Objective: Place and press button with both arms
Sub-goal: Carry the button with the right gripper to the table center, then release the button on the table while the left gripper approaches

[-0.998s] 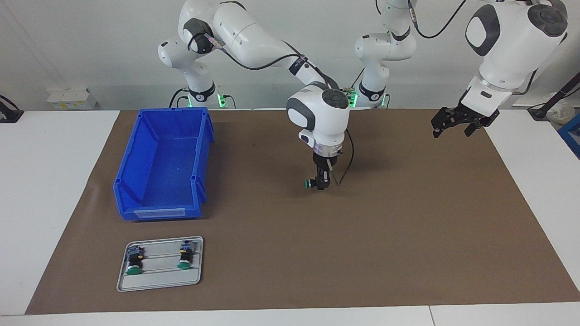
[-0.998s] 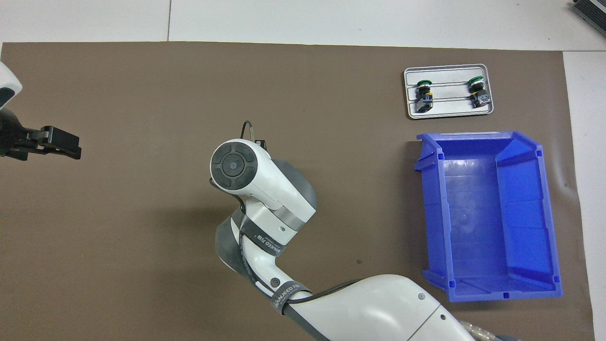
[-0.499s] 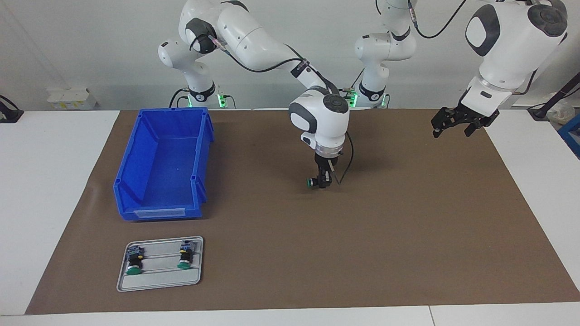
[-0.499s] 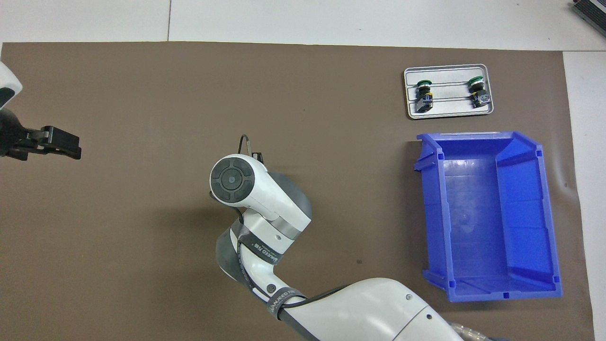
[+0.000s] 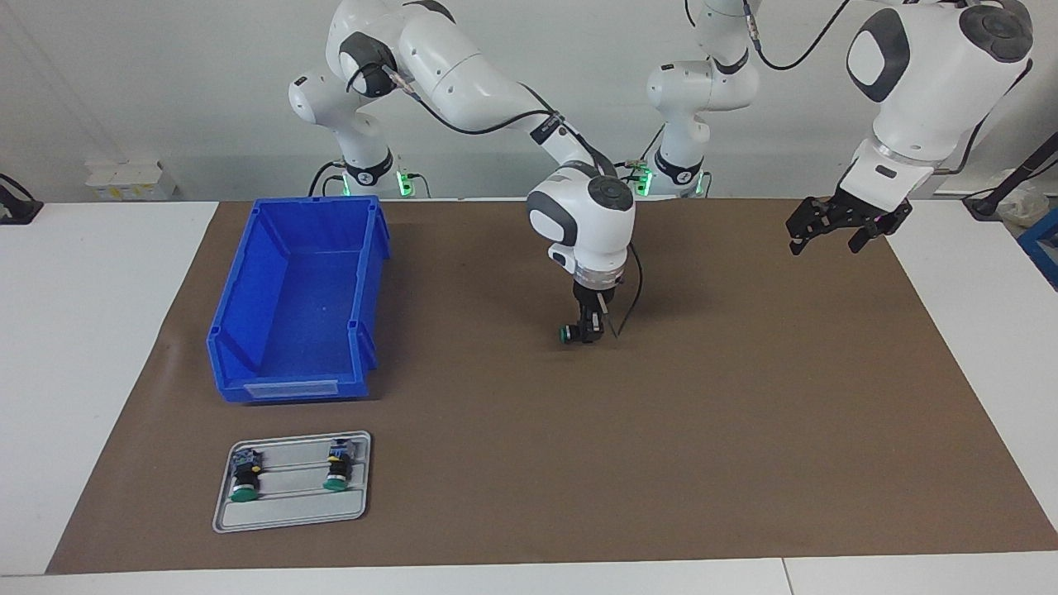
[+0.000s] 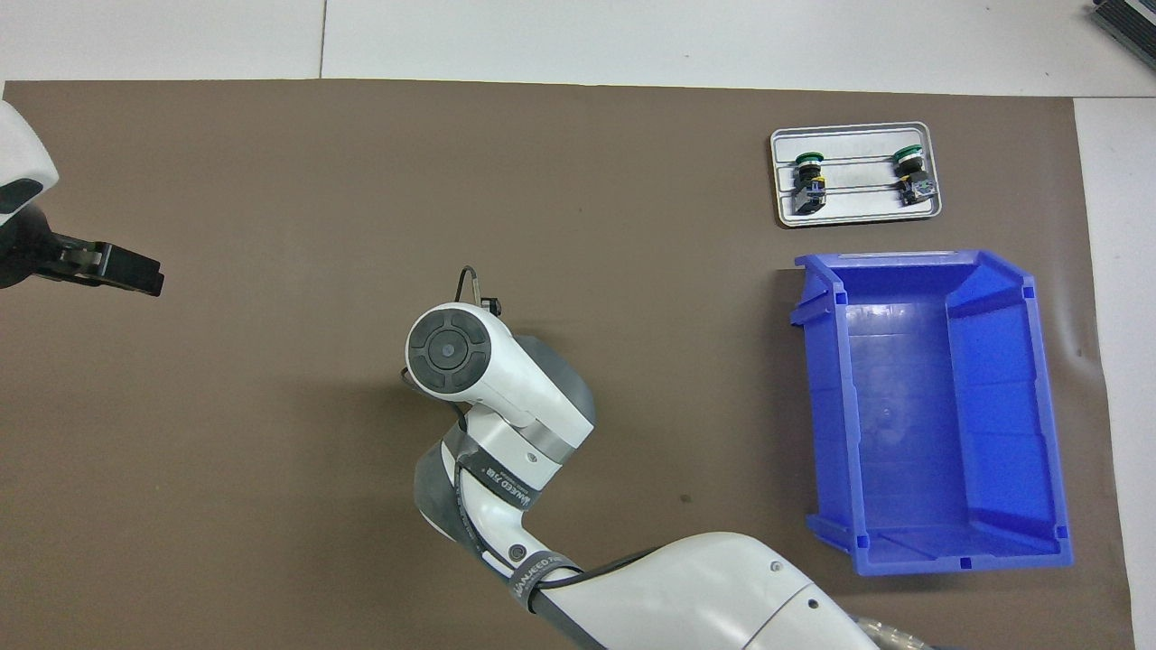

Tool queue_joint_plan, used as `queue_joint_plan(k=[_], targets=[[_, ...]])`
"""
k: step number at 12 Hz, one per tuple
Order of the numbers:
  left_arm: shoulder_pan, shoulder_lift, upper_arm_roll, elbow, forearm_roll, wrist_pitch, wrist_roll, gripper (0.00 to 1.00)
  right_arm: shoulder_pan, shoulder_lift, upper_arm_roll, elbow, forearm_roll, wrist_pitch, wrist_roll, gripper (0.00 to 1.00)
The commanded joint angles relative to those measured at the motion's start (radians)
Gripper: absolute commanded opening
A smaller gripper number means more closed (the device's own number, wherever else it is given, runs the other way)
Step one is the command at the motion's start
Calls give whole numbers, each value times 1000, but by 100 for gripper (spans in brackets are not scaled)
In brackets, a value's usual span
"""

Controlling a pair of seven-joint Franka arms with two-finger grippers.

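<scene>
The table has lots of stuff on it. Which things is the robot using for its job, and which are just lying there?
For the job:
button
right gripper
left gripper, waiting

Just lying there:
blue bin
grey tray
two spare buttons on it

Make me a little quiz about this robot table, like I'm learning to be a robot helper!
1. True or false: two buttons lie on the grey tray.
2. The right gripper is over: A the brown mat, B the blue bin, C the tray.
3. Fill in: the left gripper's jaws are ____.
Key: 1 true; 2 A; 3 open.
</scene>
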Motion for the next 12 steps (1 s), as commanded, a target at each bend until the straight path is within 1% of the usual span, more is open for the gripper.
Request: queue_joint_plan(k=[1, 3, 5, 8, 9, 11, 12], targets=[[-8, -35, 0, -54, 4, 56, 202, 100, -12, -34, 6, -34, 9, 24, -8, 96], [-11, -44, -3, -77, 4, 63, 373, 100, -21, -61, 6, -43, 12, 18, -144, 100], [-21, -49, -7, -84, 4, 60, 506, 100, -57, -125, 6, -87, 12, 13, -216, 100], [-34, -53, -7, -93, 4, 59, 720, 100, -124, -275, 8, -222, 14, 4, -411, 100], [-39, -53, -7, -93, 4, 59, 798, 100, -158, -329, 11, -270, 23, -14, -513, 100], [-41, -55, -7, -93, 4, 54, 1008, 100, -217, -421, 10, -322, 68, -94, -786, 100], [-41, -53, -9, -93, 4, 54, 1104, 100, -251, -470, 10, -347, 68, -146, -854, 100]])
